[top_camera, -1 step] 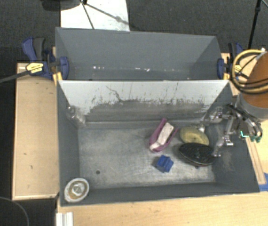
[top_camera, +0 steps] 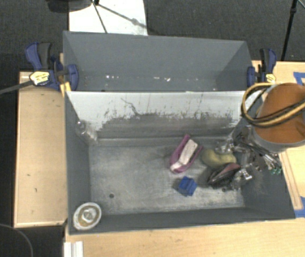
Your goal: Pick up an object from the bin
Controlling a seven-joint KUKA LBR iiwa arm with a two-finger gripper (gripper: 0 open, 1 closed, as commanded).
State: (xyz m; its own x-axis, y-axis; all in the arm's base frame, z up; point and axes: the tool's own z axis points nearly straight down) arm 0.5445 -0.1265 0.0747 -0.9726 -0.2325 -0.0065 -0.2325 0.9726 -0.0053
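Observation:
My gripper reaches down at the right side of the bin floor, under the orange wrist cover. Right against it on its left lies a dark object with a maroon streak. An olive-yellow rounded thing lies just above that, also close to the gripper. Farther left is a purple and white object, tilted on the floor. A small blue block sits below it. I cannot tell whether the dark object is touched or merely next to the gripper.
A round clear lid-like thing sits in the bin's near left corner. The sloping back wall rises behind the things, and the right wall stands close to the arm.

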